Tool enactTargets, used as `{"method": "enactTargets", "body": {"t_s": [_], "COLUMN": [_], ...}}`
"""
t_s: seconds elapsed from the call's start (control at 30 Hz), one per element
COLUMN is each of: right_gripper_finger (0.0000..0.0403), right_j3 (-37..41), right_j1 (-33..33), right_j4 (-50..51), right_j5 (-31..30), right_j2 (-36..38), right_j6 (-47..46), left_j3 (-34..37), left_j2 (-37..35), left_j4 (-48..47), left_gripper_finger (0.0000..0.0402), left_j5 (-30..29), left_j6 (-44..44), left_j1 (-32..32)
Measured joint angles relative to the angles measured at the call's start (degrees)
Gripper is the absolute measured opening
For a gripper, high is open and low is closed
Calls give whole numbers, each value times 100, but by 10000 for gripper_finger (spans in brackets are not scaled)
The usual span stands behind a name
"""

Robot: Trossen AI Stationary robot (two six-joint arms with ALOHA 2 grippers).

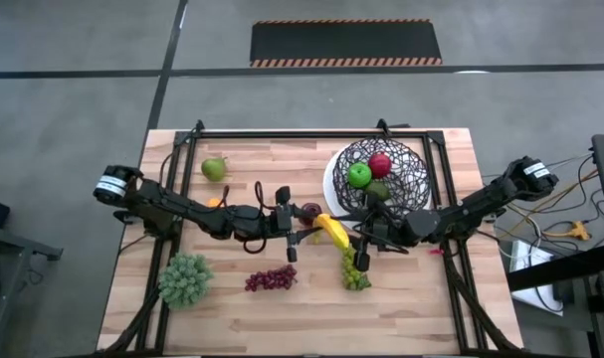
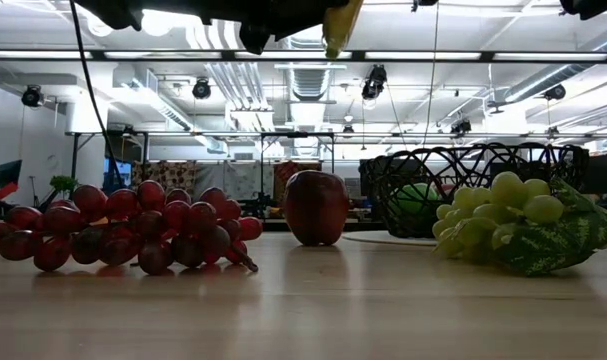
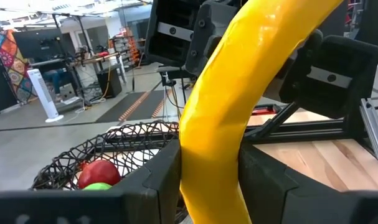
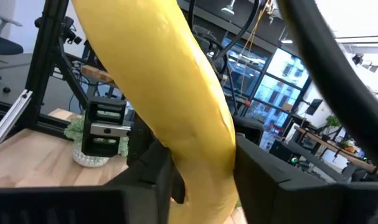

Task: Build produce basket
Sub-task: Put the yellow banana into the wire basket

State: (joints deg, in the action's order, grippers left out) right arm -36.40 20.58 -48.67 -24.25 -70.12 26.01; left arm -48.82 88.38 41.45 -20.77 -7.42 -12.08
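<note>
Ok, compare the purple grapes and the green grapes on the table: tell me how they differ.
Colour: the purple grapes are dark red-purple, while the green grapes are pale yellow-green.
Leaves: in the low view the green grapes carry a green leaf, while the purple grapes show none.
Place: in the high view the purple grapes lie nearer the left arm's side, and the green grapes lie under the right gripper.
Both are bunches lying on the wooden table, outside the basket.
</note>
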Motion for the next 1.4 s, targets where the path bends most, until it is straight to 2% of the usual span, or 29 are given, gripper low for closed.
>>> {"method": "enactTargets", "body": {"t_s": [0.17, 0.33, 0.47, 0.6, 0.83, 1.0, 1.27, 1.4], "right_gripper_finger": [112, 112, 112, 112, 111, 111, 111, 111], "right_j3": [0, -1, -154, -518, -1274, -1992, -3076, -3213], "right_j1": [0, 0, 2, 2, -10, -179, -1165, -1890], "right_j4": [39, 196, 772, 1913, 4245, 6486, 10115, 11141], "right_j5": [0, 7, -283, -740, -1336, -1811, -2079, -1904], "right_j2": [4, 26, 78, 197, 468, 570, 553, 557], "right_j6": [-41, -90, -199, -432, -1270, -2275, -4280, -4872], "left_j3": [0, 0, 2, 13, 55, 164, 436, 447], "left_j2": [0, 0, -13, -46, -282, -514, -1038, -1230], "left_j4": [-4, -78, -198, -195, -313, -350, -352, -328], "left_gripper_finger": [138, 194, 239, 263, 267, 267, 267, 267], "left_j5": [6, -12, -40, -52, -384, -509, -651, -703], "left_j6": [8, -119, -428, -899, -1421, -1767, -1891, -2023], "left_j1": [9, 13, 15, 15, 64, 116, 151, 151]}}
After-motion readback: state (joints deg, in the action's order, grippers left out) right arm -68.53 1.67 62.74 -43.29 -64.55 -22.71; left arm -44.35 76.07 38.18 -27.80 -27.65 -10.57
